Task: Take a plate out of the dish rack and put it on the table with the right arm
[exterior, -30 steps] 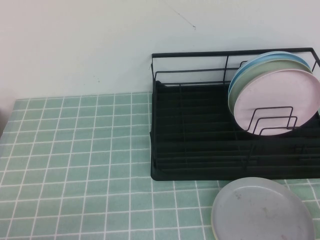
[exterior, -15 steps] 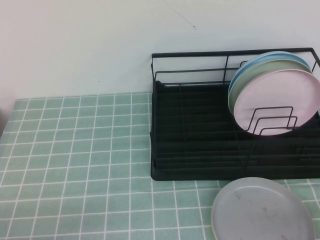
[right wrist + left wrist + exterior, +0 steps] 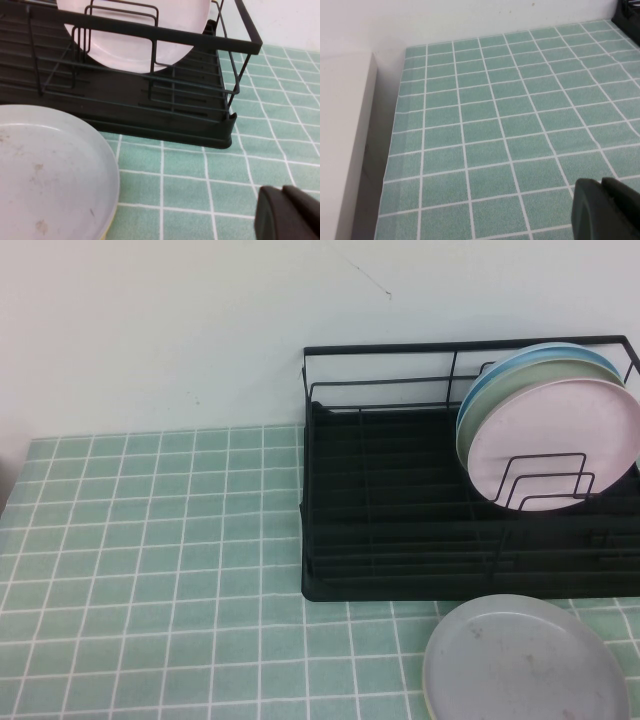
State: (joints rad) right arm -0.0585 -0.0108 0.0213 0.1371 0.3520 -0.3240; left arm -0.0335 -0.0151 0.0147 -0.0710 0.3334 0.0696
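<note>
Right pincer (image 3: 290,212): only a dark tip shows, low over the worktop (image 3: 150,540) beside the rack's near corner; you cannot tell whether it is released or clenched, and it holds nothing you can see.
Left pincer (image 3: 607,207): a dark tip above bare tiles at the worktop's far left edge, well apart from the rack; its state cannot be told either.
Grey-lavender plate (image 3: 525,660): lies flat on the tiles just in front of the dish rack (image 3: 400,530), nearest you.
Pink plate (image 3: 555,445): stands on edge in the rack's right end, behind the wire dividers (image 3: 545,482), face toward you and leaning back on the mint-green plate (image 3: 475,410) and light-blue plate (image 3: 540,355).
Key relation: from the right pincer, the plate lies beyond and above the rack's front rail; you would likely reach over the rail and lift upward along the plate's standing plane. The right arm looks nearer.
Writing: no brand, label or lettering is readable.
</note>
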